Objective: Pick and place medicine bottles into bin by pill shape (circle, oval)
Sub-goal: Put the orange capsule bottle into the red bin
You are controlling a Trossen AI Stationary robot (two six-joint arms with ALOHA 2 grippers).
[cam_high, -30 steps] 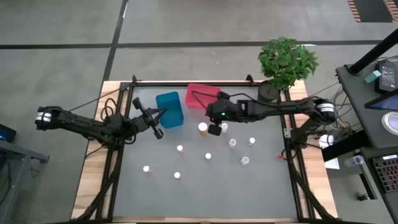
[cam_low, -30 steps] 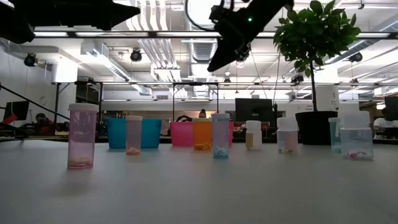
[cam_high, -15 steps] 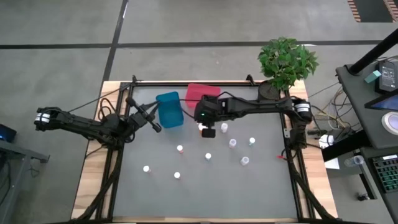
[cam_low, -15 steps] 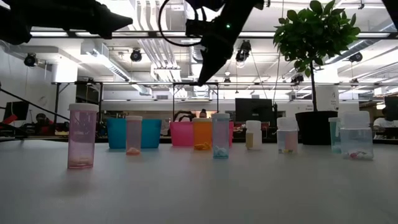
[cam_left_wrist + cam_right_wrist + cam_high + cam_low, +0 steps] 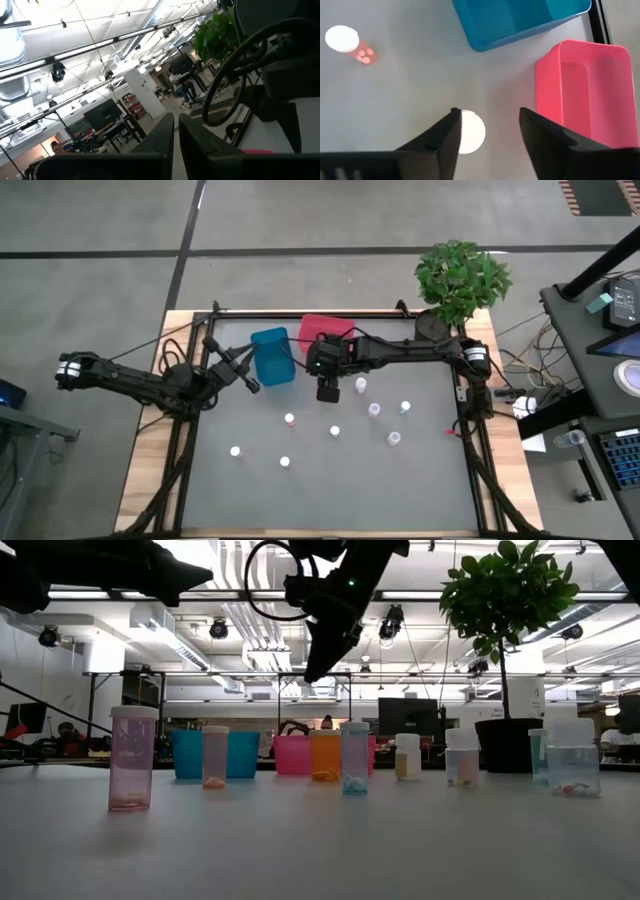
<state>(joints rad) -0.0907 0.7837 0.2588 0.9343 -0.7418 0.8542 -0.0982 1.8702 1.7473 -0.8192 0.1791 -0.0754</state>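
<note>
Right end effector [image 5: 328,392] poised high above the counter [image 5: 330,480], fingers spread apart and empty, with one white-capped medicine bottle [image 5: 468,131] standing almost directly beneath it; in the right wrist view the round cap sits between the two dark fingers [image 5: 442,137], nearer one than the other. The bottle stands upright, so its long axis runs vertically and only the cap faces the end effector; a straight descent with a small sideways correction would, by this reading, bring the fingers around it. This is judged to be the larger orange bottle [image 5: 325,756], which in the low view stands in front of the pink bin [image 5: 322,332], with the blue bin [image 5: 272,356] just beside that one. Its pill shape cannot be read here. The other bottles are small, white-capped and clear or tinted, scattered upright across the counter nearer the camera; one holding orange round pills [image 5: 350,44] stands well apart from the right end effector. The left end effector [image 5: 251,385] waits beside the blue bin, farther from the target, fingers nearly together and holding nothing; the right arm is clearly the nearer
</note>
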